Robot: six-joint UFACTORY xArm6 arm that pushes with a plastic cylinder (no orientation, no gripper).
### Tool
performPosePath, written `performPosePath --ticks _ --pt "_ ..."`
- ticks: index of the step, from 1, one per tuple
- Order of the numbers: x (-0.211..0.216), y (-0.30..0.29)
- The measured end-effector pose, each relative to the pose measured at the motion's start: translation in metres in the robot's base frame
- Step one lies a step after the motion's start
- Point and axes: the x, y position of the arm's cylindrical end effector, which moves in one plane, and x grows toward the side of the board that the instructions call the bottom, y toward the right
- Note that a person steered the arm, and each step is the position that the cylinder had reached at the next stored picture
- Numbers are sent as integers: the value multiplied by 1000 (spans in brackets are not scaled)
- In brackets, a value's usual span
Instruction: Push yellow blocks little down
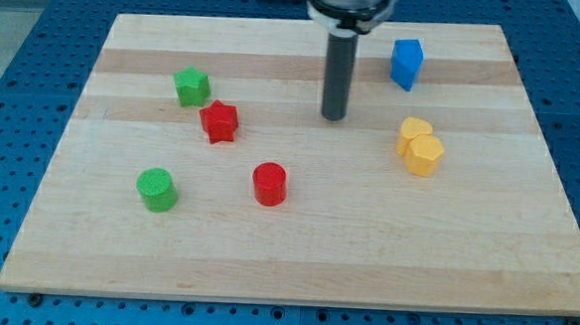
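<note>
Two yellow blocks sit touching at the view's right: a yellow heart-like block (pixel 414 133) above and a yellow hexagon block (pixel 424 156) just below it. My tip (pixel 333 117) rests on the board to the left of them and slightly higher, about a rod's length away, touching no block.
A blue block (pixel 407 63) stands at the upper right. A green star (pixel 192 86) and a red star (pixel 219 121) lie at the left. A green cylinder (pixel 156 189) and a red cylinder (pixel 269 183) lie lower. The wooden board (pixel 295 252) ends on a blue pegboard table.
</note>
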Motion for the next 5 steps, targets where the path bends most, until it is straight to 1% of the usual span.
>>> performPosePath --ticks 3,4,5 --pt "-7 -80" --pt "-19 -91" --pt "-22 -103"
